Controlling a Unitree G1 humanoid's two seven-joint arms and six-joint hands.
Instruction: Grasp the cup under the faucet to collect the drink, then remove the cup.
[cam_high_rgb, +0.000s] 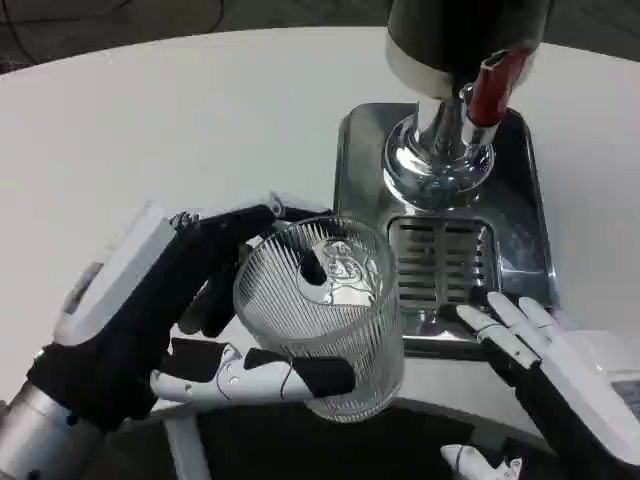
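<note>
Cup of clear ribbed glass sits low in the middle of the head view, grasped by the left robot hand, which reaches in from about eight o'clock. One white and black finger crosses the front of the glass wall near its base, while other dark fingers wrap the far side at its rim, and a dark fingertip shows through the glass. Whether any drink lies inside cannot be told; only reflections show at the bottom. At one o'clock from the cup stands a drink dispenser with a shiny chrome column and a red tap handle on its right side. Below it lies a polished metal drip tray with a slotted grate, and the cup overlaps the tray's near left corner, well away from under the faucet. The right robot hand lies at four o'clock, released, its white fingers spread flat and pointing toward the tray's near right edge, grasping nothing. The dispenser and tray rest on a white round surface, whose near edge curves just beneath the cup.
</note>
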